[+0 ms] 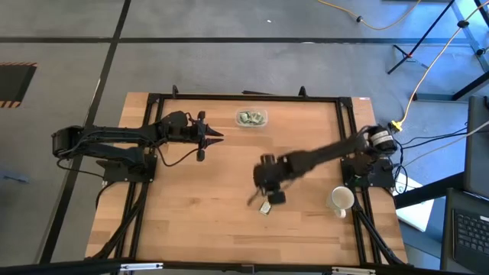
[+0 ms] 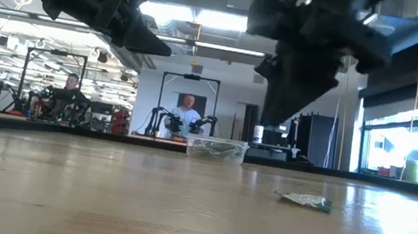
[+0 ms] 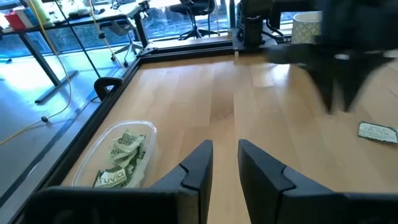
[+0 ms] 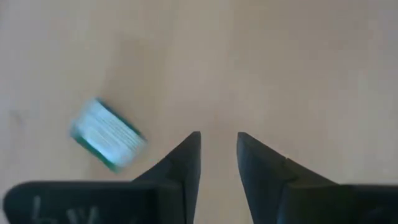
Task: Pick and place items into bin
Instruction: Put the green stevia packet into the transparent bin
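Note:
One pale green and white packet (image 1: pixel 266 207) lies flat on the table near its middle; it also shows as the packet (image 4: pixel 107 134) in the right wrist view and the packet (image 2: pixel 305 200) in the low view. My right gripper (image 4: pixel 217 152) hangs above the table, pointing down, just beside that packet, with its fingers a little apart and nothing between them. The clear bin (image 1: pixel 250 118) stands by the far edge and holds several packets (image 3: pixel 124 163). My left gripper (image 3: pixel 225 158) waits left of the bin, held level above the table, narrowly open and empty.
A white cup (image 1: pixel 341 200) stands near the table's right edge, close to the right arm's base. A black frame (image 1: pixel 244 97) runs along the table's edges. Bare wood lies between the bin and the loose packet. People sit in the room beyond the far edge.

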`<state>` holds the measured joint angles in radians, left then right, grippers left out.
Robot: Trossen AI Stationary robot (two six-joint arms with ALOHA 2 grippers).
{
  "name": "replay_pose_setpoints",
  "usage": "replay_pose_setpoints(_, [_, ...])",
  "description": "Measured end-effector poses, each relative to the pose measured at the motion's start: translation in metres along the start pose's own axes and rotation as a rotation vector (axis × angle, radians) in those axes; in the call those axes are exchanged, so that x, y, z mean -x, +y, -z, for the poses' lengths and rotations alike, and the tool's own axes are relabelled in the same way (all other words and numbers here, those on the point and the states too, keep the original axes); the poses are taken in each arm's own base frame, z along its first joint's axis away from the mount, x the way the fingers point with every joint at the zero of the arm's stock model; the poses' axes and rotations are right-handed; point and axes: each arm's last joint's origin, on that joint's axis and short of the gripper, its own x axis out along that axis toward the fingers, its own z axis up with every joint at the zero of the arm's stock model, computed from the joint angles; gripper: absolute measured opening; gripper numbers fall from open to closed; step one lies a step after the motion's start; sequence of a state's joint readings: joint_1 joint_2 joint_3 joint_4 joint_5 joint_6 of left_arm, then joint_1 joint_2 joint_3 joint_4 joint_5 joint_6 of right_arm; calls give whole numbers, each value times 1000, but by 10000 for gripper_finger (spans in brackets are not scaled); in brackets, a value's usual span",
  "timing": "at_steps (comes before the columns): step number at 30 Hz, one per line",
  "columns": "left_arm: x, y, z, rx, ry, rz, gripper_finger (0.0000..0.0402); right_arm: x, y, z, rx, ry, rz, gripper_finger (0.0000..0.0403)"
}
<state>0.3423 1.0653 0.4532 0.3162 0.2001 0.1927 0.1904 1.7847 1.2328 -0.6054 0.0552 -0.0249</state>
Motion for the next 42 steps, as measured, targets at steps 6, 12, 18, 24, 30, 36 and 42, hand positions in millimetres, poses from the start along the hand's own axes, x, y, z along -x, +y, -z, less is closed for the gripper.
replay_pose_setpoints(6, [0,0,0,-12,0,0,70,-18,47,6,51,-208,-60,94])
replay_pose_setpoints(12, [0,0,0,-11,4,1,70,-28,71,19,104,-266,-97,87])
replay_pose_setpoints(18, [0,0,1,-11,6,1,70,-35,81,29,107,-239,-114,87])
replay_pose_setpoints(24, [0,0,0,-11,6,0,70,-57,85,36,123,-172,-107,87])
replay_pose_setpoints(30, [0,0,1,-11,7,0,70,-65,85,37,121,-152,-100,81])
replay_pose_setpoints(36, [0,0,1,-11,7,-1,70,-66,85,39,122,-143,-76,39])
replay_pose_setpoints(42, [0,0,1,-11,8,-3,70,-62,84,39,124,-145,-73,5])
